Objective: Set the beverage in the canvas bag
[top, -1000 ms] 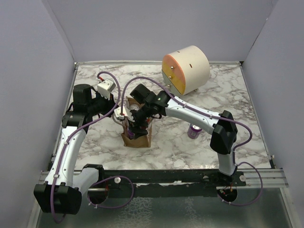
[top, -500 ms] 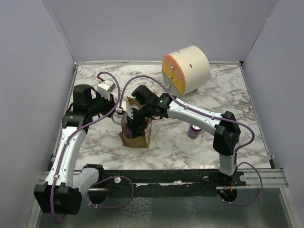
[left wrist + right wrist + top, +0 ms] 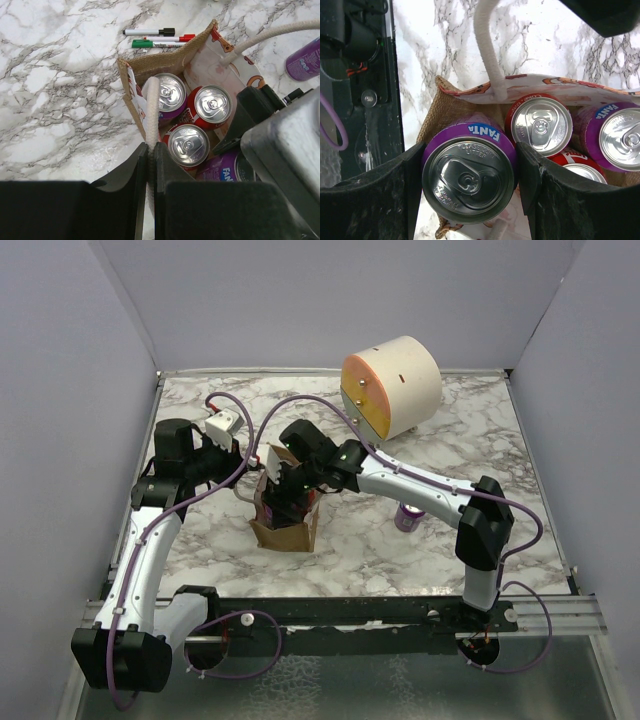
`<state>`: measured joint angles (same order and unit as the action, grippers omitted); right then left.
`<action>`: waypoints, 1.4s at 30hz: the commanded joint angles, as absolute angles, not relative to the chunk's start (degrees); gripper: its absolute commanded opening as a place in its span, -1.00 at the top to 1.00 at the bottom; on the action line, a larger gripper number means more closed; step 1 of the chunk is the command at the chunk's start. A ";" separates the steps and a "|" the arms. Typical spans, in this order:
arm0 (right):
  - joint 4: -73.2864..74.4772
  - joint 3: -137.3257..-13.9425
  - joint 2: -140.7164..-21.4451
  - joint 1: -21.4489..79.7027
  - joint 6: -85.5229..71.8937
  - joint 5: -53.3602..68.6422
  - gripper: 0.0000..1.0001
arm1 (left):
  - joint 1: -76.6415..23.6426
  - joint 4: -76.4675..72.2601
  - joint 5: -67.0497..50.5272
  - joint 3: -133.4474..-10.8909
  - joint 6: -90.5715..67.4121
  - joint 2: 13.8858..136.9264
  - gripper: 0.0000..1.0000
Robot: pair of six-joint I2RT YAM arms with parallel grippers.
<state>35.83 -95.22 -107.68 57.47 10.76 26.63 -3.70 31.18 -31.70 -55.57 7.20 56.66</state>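
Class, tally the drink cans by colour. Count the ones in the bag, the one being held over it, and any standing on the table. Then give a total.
Purple cans: 3
Red cans: 2
Total: 5

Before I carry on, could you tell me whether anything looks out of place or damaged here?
Nothing is spilled or damaged. The mouth of the bag looks pulled out of square where the left gripper pinches one handle, and three markers lie loose beside it. The can in the right gripper looks intact.
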 commanded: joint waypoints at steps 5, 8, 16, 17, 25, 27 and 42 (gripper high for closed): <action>25.19 -90.67 -102.99 58.28 2.11 22.65 0.76 | -3.25 30.76 -31.39 -54.43 7.12 55.35 1.00; 24.55 -89.49 -103.05 58.35 1.15 21.89 0.76 | -3.25 30.81 -31.21 -54.57 6.90 55.53 1.00; 23.95 -86.95 -103.72 59.28 1.48 21.20 0.67 | -3.25 30.84 -31.03 -54.94 6.77 56.29 1.00; 23.87 -86.86 -103.80 59.36 1.61 21.18 0.66 | -3.25 30.85 -31.09 -55.03 6.78 56.40 1.00; 23.76 -85.87 -104.59 60.31 2.73 19.95 0.53 | -3.25 30.84 -31.20 -55.03 6.80 56.35 1.00; 23.61 -85.54 -104.54 60.74 3.46 19.19 0.48 | -3.25 30.85 -31.29 -55.07 6.79 56.41 1.00; 24.13 -84.59 -106.28 61.59 6.08 17.34 0.02 | -3.25 30.85 -31.81 -54.85 6.85 56.19 1.00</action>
